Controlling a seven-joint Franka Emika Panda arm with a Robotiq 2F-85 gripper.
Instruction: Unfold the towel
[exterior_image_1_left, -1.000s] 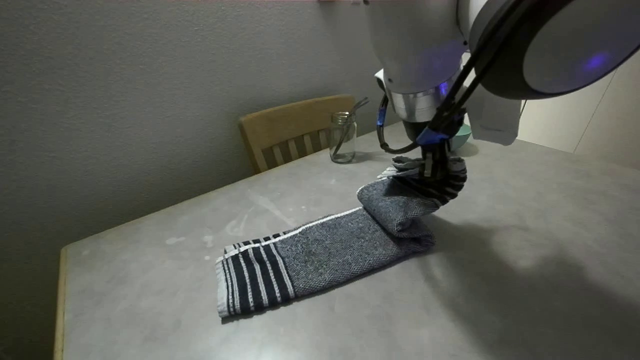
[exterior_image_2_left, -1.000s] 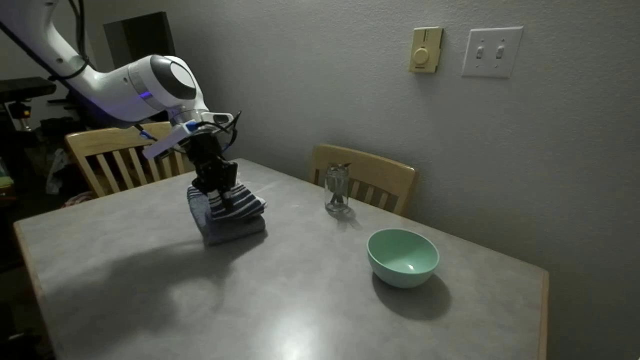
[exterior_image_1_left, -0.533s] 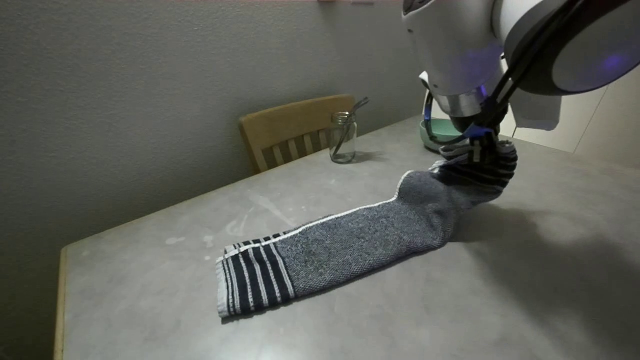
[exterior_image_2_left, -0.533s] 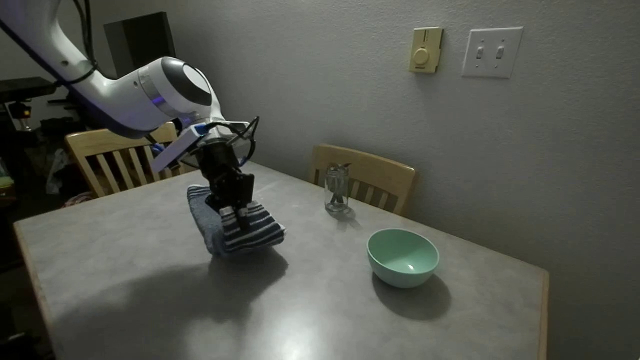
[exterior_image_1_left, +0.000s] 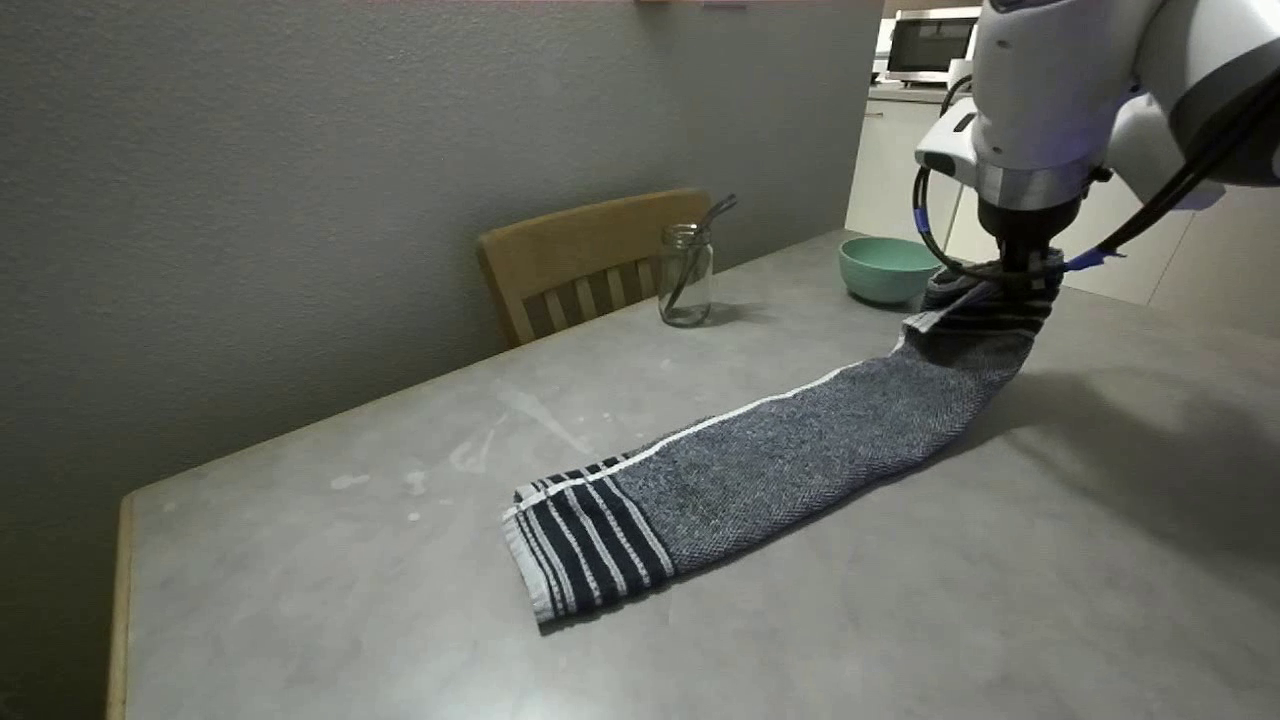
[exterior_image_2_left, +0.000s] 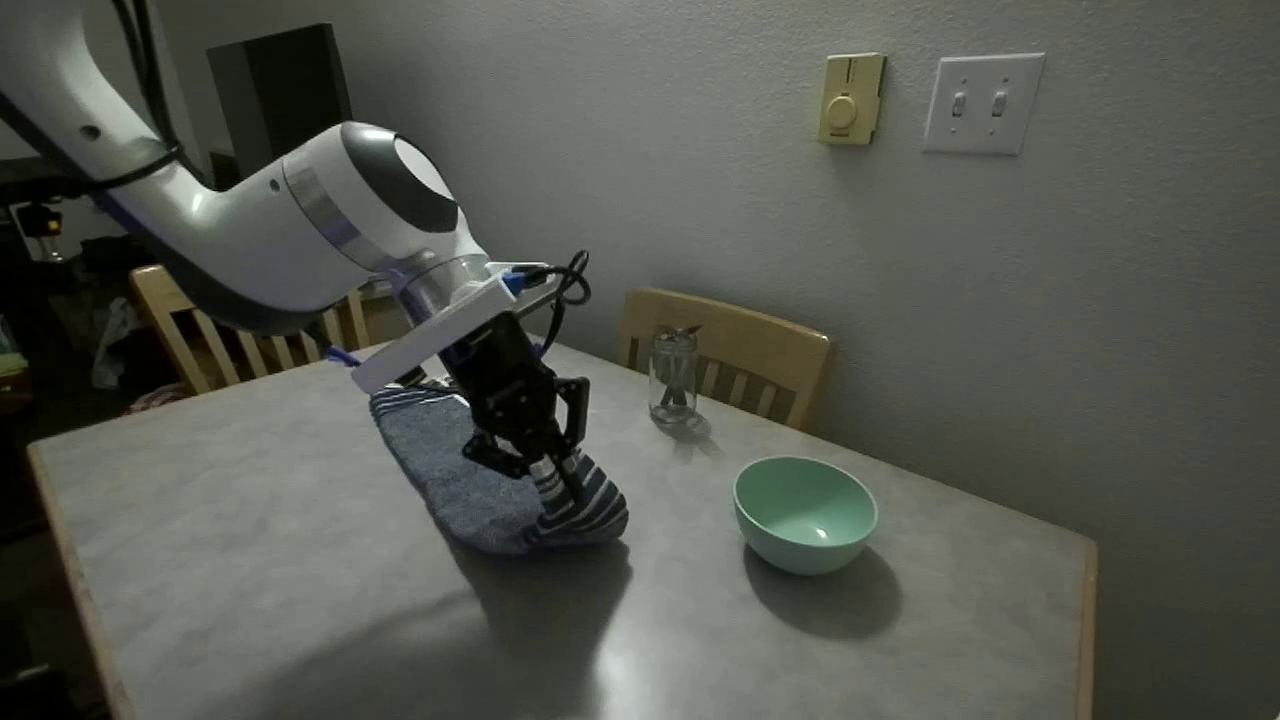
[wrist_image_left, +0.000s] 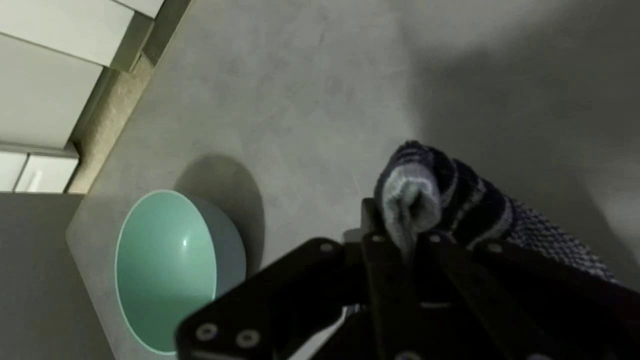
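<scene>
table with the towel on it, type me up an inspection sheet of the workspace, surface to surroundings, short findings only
Surface: grey table with pale marks; smudge or wear, cannot tell.
Job's things: towel, one striped end resting on the table, the other held up; looks folded lengthwise.
Clutter: green bowl, apart from the towel; glass jar with thin dark items in it.
Grippers: gripper shut on the towel's raised end.
Cables: black cable with blue tape, looping close by the gripper.
Surroundings: grey wall, wooden chairs, switch plate.
</scene>
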